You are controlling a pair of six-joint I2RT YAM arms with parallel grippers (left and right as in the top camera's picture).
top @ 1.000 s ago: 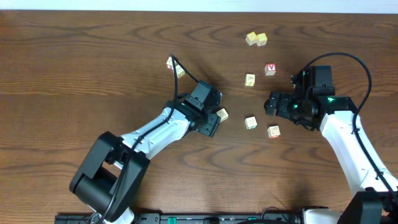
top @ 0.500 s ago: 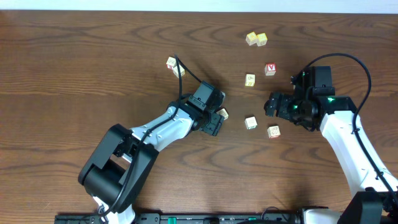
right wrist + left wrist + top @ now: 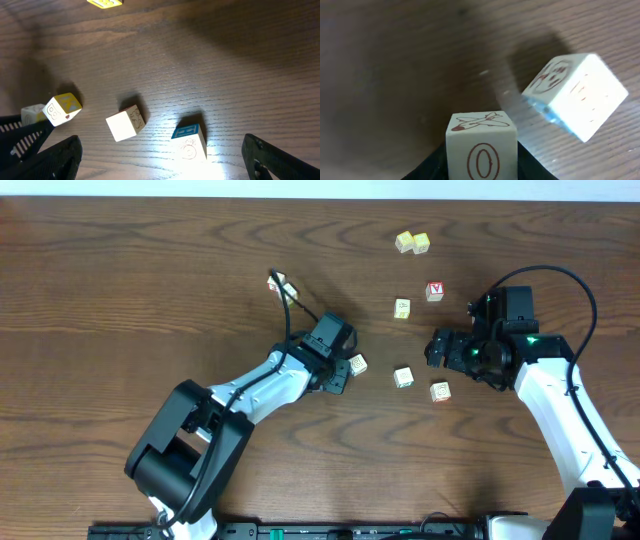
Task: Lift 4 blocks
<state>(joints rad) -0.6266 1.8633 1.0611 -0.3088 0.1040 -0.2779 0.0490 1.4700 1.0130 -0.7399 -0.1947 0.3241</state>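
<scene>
Your left fingers (image 3: 430, 172) have just closed from spread to pinching one block (image 3: 481, 150) at mid-surface (image 3: 150, 260), a second block (image 3: 575, 95) just right. Lift now. Your right fingers (image 3: 55, 157) stand spread, empty.

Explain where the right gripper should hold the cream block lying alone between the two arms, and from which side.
Hold the cream block by two opposite side faces, coming from straight above. It is a cube lying flat on the table, apart from its neighbours, so the fingers of the right gripper should find flat faces and room on both sides.
</scene>
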